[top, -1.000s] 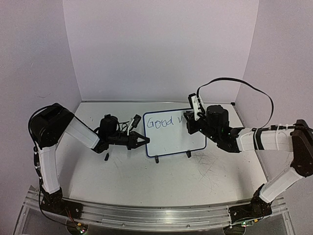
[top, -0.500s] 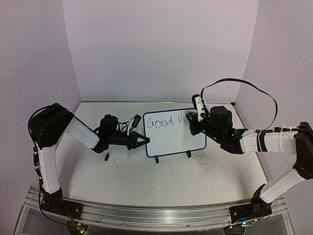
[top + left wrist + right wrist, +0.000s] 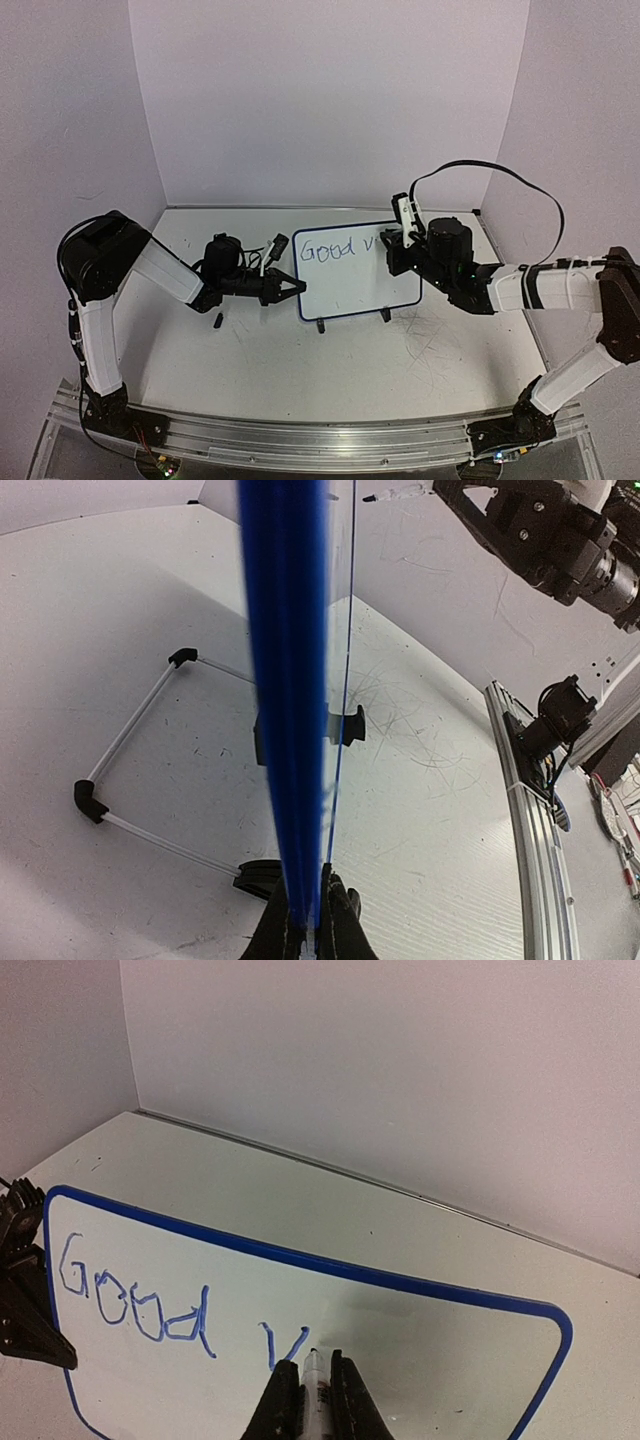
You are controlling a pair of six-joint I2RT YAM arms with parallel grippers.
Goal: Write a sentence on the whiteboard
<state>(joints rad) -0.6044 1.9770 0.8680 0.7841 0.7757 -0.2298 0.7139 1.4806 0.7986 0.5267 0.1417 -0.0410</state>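
left arm: elbow raised at the far left, forearm running low and level to the right over the worktop (image 3: pixel 300 380). The left fingers (image 3: pixel 289 288) are narrow, pinched on the left edge of the whiteboard (image 3: pixel 355 285). In the left wrist view the blue frame rises straight up from between them.

The whiteboard stands upright on its two black feet (image 3: pixel 321 325), mid-worktop, between the two arms, with its written face toward the arm bases.

right arm: elbow out at the right edge, forearm reaching left, wrist at the board's upper right corner. The right fingers (image 3: pixel 391 250) are clamped on a marker (image 3: pixel 314 1375). Its tip sits just beside the "v"; can't tell if it touches the board face.

The sentence (image 3: pixel 150 1305) reads "Good v", in blue, along the top of the board.

A small dark object (image 3: pixel 217 321) lies on the worktop just below the left wrist.
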